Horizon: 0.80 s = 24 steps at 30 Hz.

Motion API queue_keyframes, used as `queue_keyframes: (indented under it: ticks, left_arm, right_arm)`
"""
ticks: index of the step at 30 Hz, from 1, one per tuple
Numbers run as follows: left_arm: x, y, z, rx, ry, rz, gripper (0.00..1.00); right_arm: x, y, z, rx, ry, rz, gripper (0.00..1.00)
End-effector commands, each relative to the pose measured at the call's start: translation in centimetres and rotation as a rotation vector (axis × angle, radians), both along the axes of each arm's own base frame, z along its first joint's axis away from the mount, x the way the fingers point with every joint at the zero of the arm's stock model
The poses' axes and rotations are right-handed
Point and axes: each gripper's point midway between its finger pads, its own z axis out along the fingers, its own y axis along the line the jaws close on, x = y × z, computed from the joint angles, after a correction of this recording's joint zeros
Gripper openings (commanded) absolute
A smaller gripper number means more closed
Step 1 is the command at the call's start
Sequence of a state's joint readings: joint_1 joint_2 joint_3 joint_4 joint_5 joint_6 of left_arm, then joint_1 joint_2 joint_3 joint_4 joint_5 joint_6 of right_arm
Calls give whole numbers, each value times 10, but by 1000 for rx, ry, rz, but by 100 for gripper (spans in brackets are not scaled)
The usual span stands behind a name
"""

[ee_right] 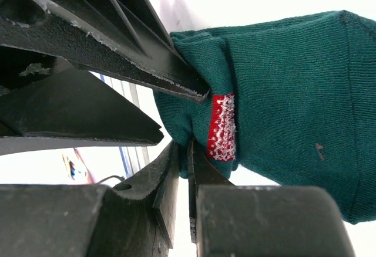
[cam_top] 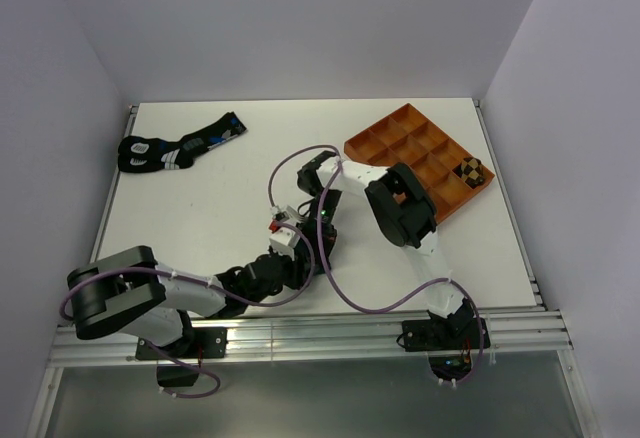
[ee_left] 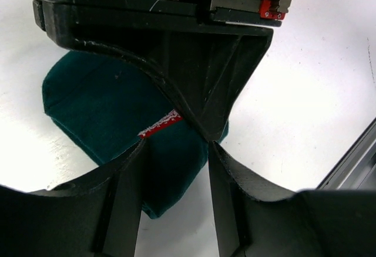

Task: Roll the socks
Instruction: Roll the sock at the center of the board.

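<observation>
Pale walls box in a white table (cam_top: 220,208). From above, the left arm (cam_top: 190,293) and right arm (cam_top: 400,213) meet near the table's middle, and their wrists hide the sock being worked. A black pair of socks (cam_top: 180,146) lies at the far left. An orange tray (cam_top: 395,128) at the far right holds a bundled checkered sock (cam_top: 470,170) in a compartment at its right end.

From the left wrist, the green sock (ee_left: 106,104) lies doubled over on the table, with a red-and-white patch (ee_left: 160,125) at the fold. The left gripper (ee_left: 175,145) stands about half open with the sock's folded end below and between the fingertips, not yet held. The right gripper (ee_left: 202,122) comes in from the opposite side, its tip pressed at the patch.

From the right wrist, that gripper's fingers (ee_right: 170,169) are almost together and seem to pinch a thin fold just beside the patch. The knit is soft, finely ribbed and thick where doubled.

The roll looks barely begun. To do it well, pinch firmly and turn the fold snugly onto the sock's body while the left steadies the bulk. Mind the tips, which sit very close together.
</observation>
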<state>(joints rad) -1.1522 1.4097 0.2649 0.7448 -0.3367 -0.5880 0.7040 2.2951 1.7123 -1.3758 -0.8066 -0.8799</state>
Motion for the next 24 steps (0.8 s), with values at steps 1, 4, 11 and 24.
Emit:
queue_keyframes:
  ticks: [1,4,11,24]
  left_arm:
    - [-8,3,-16,26,42,-22,50]
    - [-10,3,-23,36,59,-28,49]
    - [-17,-1,-36,48,108,-58,48]
    - [-36,-10,-67,108,240,-122,12]
  right_arm:
    - [2,-11,10,-7,-15,-5,12]
    - [4,-14,9,-3,-26,-15,12]
    - [12,-8,16,36,-60,-62,12]
    - [25,-1,28,95,-205,-177,17]
